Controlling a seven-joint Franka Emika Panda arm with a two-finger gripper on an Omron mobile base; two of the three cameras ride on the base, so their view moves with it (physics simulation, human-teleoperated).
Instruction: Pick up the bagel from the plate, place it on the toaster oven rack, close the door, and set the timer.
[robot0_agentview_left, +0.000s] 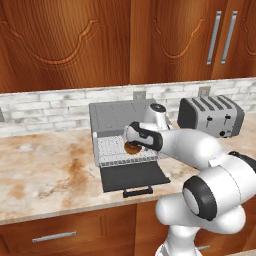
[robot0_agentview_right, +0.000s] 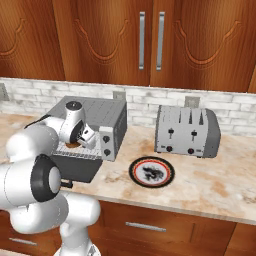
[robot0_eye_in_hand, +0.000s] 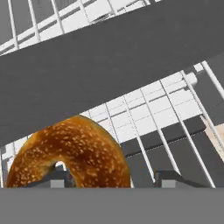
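Bagel (robot0_eye_in_hand: 70, 153) lies on the toaster oven rack (robot0_eye_in_hand: 153, 118) at the gripper (robot0_eye_in_hand: 111, 178); jaws spread apart, gripping nothing; door (robot0_agentview_left: 132, 176) down.

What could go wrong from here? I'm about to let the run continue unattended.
The bagel sits at the gripper, over the toaster oven rack; the pictures don't settle whether it is released, so it may drag out when the hand withdraws.

The rack is inside the oven at its front opening, so shutting the door might jam against it.

The forearm hangs above the door, so a careless retreat could knock it.
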